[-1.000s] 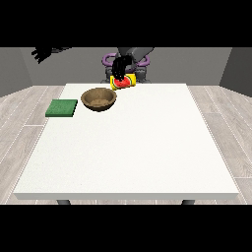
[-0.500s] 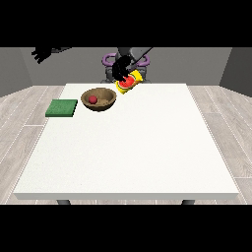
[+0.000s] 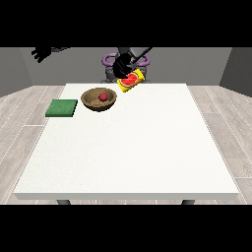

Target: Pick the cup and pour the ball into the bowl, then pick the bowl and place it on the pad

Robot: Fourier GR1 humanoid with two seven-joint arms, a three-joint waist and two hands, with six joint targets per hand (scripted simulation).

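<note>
With the red ball (image 3: 103, 97) already in the bowl (image 3: 99, 99) right of the green pad (image 3: 62, 108), the hand near the view's top middle grasps the tilted cup (image 3: 131, 80) aloft; lowering it carelessly could tip the bowl.

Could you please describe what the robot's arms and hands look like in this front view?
Each robot hand is black with fingers and a thumb: one at the view's left, one near the view's top middle. A slim dark-grey forearm leads to each. No cables or markings show.
</note>
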